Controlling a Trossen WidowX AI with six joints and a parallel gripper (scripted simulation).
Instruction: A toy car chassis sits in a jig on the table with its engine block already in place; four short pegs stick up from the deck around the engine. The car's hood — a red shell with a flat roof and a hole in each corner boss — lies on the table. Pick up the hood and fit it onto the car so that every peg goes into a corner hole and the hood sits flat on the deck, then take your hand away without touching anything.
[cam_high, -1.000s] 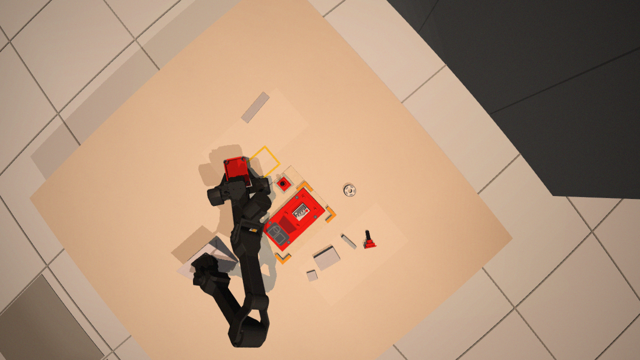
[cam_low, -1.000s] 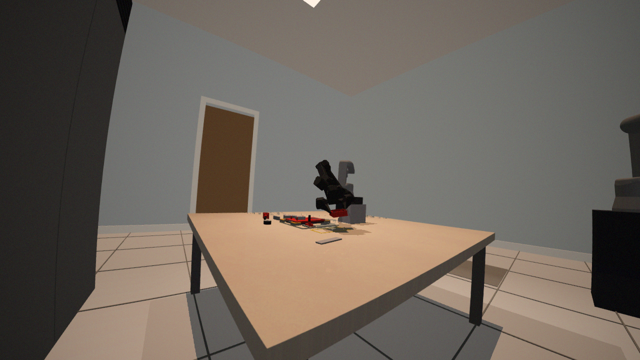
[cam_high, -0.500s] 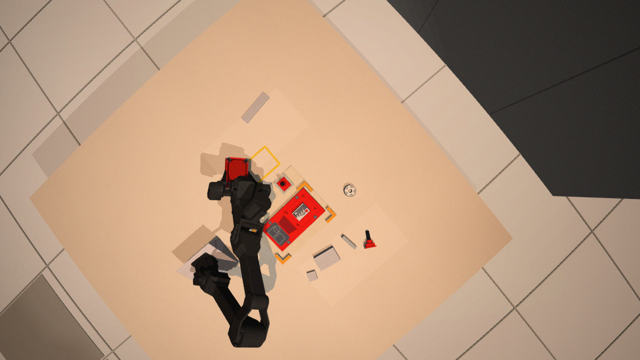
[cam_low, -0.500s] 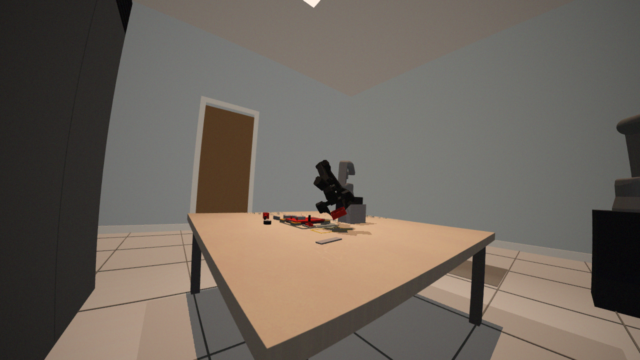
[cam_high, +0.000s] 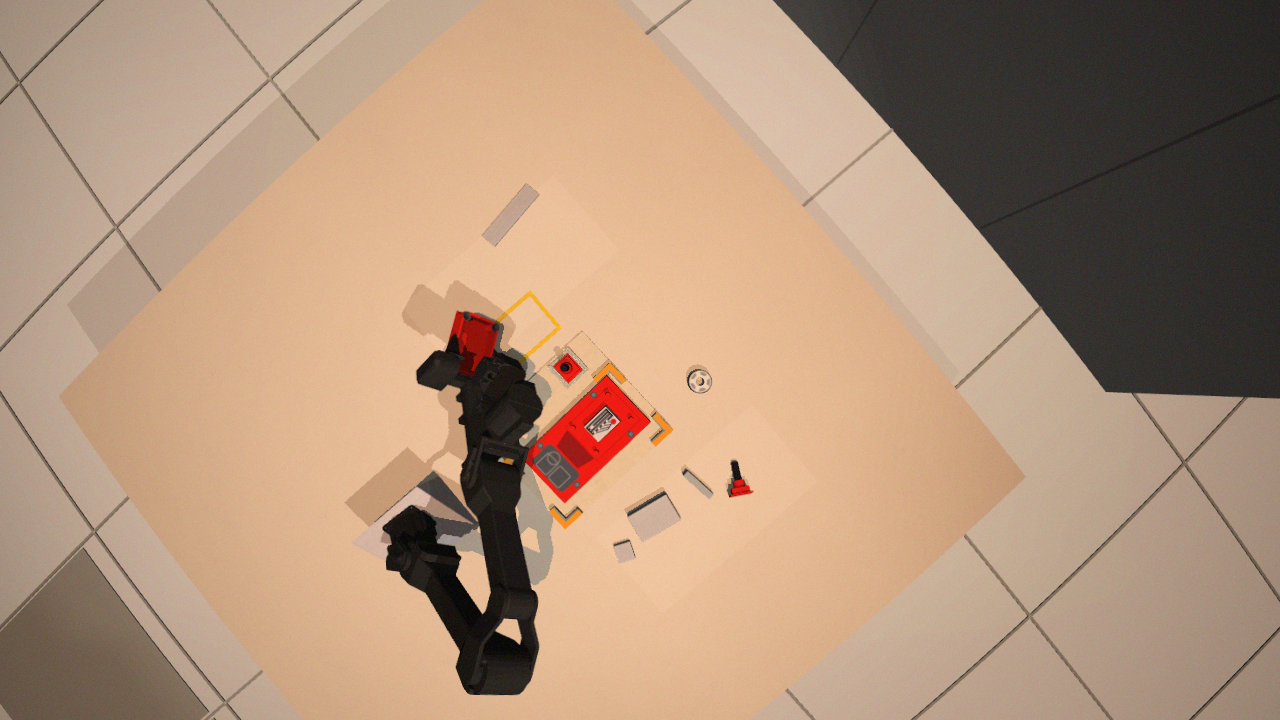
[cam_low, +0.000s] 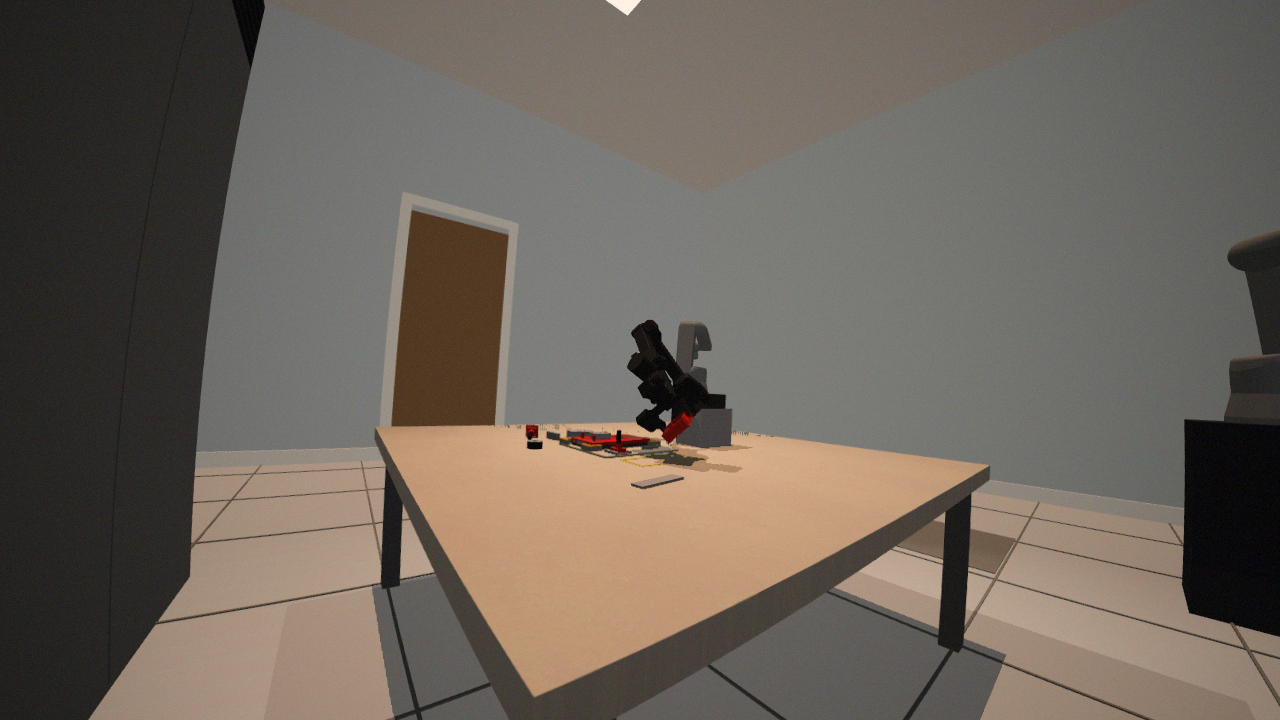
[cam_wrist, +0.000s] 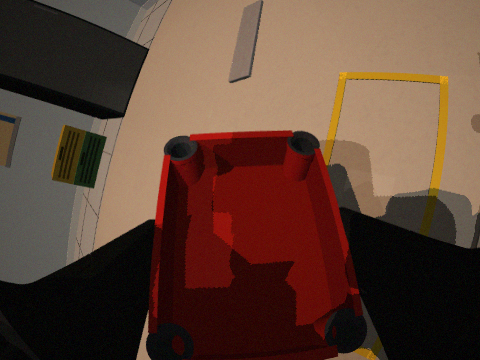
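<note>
red hood (cam_high: 474, 338) (cam_low: 678, 427) (cam_wrist: 260, 215), black claw (cam_high: 472, 362) (cam_low: 671, 424) (cam_wrist: 248, 226), yellow outline (cam_high: 545, 309) (cam_wrist: 395, 77).

The black hand (cam_high: 472, 360) grips a red shell (cam_high: 474, 338) beside a yellow outline (cam_high: 544, 309); on the desk (cam_high: 850, 483), orange corners surround a red car (cam_high: 594, 429).

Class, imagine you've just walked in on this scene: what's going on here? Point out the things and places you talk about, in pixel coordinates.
A black robot arm has its gripper (cam_high: 476, 353) closed on the sides of a red hood (cam_high: 476, 336) (cam_low: 677, 427) (cam_wrist: 260, 215), holding it tilted above the table (cam_high: 805, 295) (cam_low: 626, 573). The hood's hollow inside and its corner bosses show in the wrist view. It is not on the car: the red chassis (cam_high: 617, 405) sits uncovered among orange corner brackets (cam_high: 661, 429), so the fitting remains to be done.
</note>
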